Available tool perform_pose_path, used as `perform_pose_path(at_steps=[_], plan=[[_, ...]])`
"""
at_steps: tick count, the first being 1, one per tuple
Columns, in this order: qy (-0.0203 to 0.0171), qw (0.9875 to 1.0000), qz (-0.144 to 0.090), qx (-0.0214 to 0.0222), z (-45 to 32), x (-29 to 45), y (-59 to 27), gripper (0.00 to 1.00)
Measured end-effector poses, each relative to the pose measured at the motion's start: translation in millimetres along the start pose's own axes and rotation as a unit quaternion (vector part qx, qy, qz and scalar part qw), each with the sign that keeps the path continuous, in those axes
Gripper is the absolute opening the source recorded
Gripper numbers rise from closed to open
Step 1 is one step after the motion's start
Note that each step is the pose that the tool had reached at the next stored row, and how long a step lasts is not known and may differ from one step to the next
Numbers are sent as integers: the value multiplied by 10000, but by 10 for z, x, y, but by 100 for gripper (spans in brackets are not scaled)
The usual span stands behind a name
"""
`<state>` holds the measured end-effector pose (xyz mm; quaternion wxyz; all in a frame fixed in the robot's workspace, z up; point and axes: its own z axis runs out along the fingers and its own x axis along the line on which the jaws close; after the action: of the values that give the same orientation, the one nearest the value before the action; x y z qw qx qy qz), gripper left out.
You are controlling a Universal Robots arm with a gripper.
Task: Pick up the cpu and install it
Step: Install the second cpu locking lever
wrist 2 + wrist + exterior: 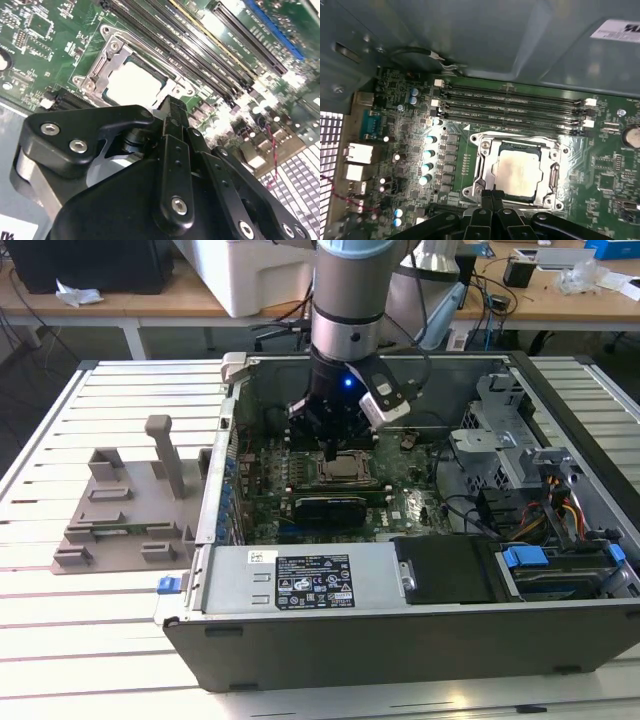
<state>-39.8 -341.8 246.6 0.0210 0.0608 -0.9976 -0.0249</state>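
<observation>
The flat silver-grey square cpu already lies seated in the metal-framed motherboard socket inside the open computer case, with the black pincer clenched empty just at its six o'clock edge, so I judge installation nearly done.

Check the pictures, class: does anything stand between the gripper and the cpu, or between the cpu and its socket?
Nothing visible does. The cpu already lies inside the metal socket frame on the motherboard. The gripper hangs just beside the frame's edge, with no cable or part between it and the chip in both wrist views.
</observation>
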Motion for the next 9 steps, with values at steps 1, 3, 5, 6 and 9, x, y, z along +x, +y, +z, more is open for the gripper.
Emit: perform_pose_path(at_steps=[1, 3, 5, 6, 9], plan=[[2, 10000, 1, 18, -35, 1, 7, 11], [6, 10000, 2, 46, -89, 2, 18, 11], [10, 10000, 4, 79, -146, 3, 30, 11], [11, 10000, 4, 90, -167, 3, 35, 11], [14, 9999, 5, 113, -222, 4, 45, 11]])
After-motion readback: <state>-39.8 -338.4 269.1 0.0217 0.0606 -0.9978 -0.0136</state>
